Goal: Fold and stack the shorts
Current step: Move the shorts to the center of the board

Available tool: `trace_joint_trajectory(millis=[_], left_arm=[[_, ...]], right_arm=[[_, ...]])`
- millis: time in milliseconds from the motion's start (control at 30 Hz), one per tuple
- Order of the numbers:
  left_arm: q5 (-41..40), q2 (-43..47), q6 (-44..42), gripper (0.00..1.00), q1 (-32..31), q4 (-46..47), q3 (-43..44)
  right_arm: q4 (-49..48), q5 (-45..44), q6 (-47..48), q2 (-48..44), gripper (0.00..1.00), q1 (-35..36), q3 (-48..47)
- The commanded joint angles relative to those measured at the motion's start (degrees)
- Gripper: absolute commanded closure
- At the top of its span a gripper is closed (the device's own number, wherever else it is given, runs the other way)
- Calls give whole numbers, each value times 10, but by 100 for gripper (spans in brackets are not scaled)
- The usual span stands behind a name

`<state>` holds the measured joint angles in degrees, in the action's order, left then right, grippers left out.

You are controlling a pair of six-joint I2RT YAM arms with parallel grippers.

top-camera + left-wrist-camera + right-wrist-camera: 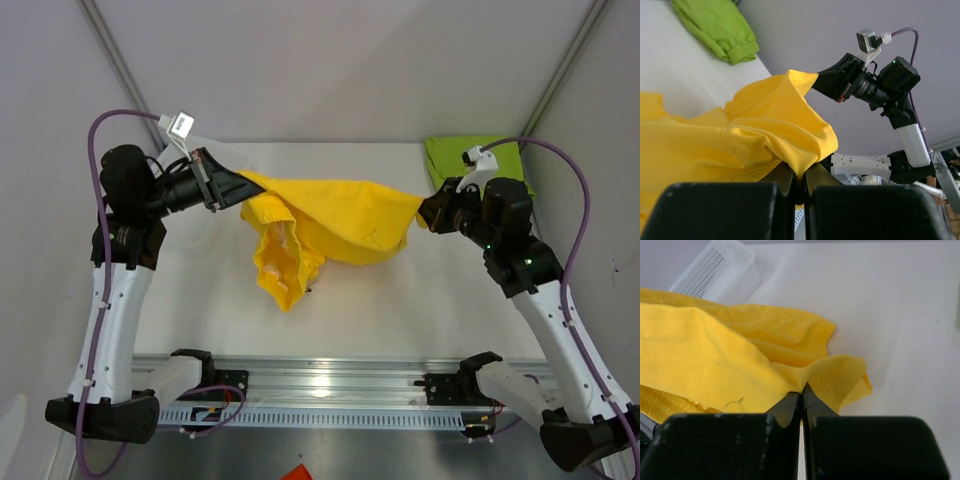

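Note:
The yellow shorts (330,225) hang stretched between my two grippers above the table, with a bunched part drooping down at the left middle. My left gripper (238,185) is shut on their left corner; the left wrist view shows the cloth (740,145) pinched between the jaws at my left gripper (799,176). My right gripper (425,212) is shut on the right corner, and the right wrist view shows the cloth (705,360) clamped at my right gripper (801,392). The lime green shorts (470,160) lie folded at the back right, also seen in the left wrist view (715,27).
A white mesh basket (720,272) stands at the back left of the table, behind the left arm. The white table (400,300) ends at a metal rail (330,385) at the near edge. Grey walls close in the back and sides.

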<state>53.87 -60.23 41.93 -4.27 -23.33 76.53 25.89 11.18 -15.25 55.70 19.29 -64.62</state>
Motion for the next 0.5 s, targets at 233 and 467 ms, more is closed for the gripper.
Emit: trace_joint_trajectory(millis=[233,467], left_arm=[[145,126,38,100,21,180,70],[203,151,240,100,21,429,45]], right_arm=[[134,67,14,-124,100,-14,-179],[168,68,17,-186,100,-13,-286]])
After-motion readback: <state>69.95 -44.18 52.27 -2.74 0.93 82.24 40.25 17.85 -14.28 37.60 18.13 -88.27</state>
